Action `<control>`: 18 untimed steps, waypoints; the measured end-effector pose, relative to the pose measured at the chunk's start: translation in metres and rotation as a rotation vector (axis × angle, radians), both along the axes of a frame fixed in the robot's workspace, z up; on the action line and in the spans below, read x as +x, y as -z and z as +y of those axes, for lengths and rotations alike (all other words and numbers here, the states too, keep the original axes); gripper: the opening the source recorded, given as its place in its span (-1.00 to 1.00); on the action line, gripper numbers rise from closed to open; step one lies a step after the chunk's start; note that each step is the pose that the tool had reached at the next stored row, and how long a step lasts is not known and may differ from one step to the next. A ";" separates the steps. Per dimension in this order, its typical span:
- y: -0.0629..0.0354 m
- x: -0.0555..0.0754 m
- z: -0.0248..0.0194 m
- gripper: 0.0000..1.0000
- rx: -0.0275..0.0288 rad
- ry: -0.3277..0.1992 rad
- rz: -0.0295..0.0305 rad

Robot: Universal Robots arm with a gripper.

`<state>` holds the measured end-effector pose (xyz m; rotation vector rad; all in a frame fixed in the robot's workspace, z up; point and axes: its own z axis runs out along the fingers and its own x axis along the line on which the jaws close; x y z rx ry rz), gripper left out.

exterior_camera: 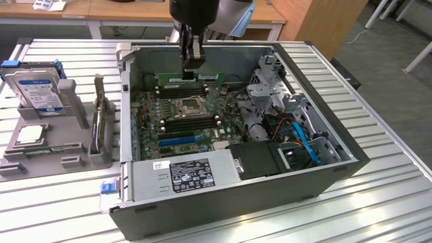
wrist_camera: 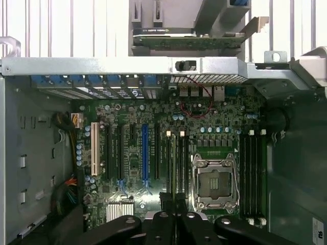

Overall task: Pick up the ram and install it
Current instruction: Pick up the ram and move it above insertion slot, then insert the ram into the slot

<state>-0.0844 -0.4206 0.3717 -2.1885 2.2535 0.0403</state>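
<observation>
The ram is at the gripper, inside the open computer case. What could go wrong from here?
1. The gripper seems to grip the ram only at its middle. If the stick is tilted over the black memory slots, one end may seat first and jam.
2. The open CPU socket lies right beside those slots, so a slipped stick could strike it.

Underneath all, ribbed silver metal tabletop (exterior_camera: pixel 378 202) with long parallel grooves. Behind it, light-wood desks (exterior_camera: pixel 121 10) on white frames. Toward the exterior view's right, tall orange-brown wooden cabinet side (exterior_camera: pixel 324 20), grey carpeted floor (exterior_camera: pixel 385 66), slim white furniture legs (exterior_camera: pixel 418 50). Even indoor light.
</observation>
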 end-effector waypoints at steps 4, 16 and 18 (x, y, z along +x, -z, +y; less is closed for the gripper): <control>0.0009 0.017 0.0000 -0.76 0.0008 0.000 -0.0002; 0.0009 0.019 0.0003 -0.76 0.0009 0.000 0.0000; 0.0009 0.019 0.0003 -0.76 0.0009 0.000 0.0000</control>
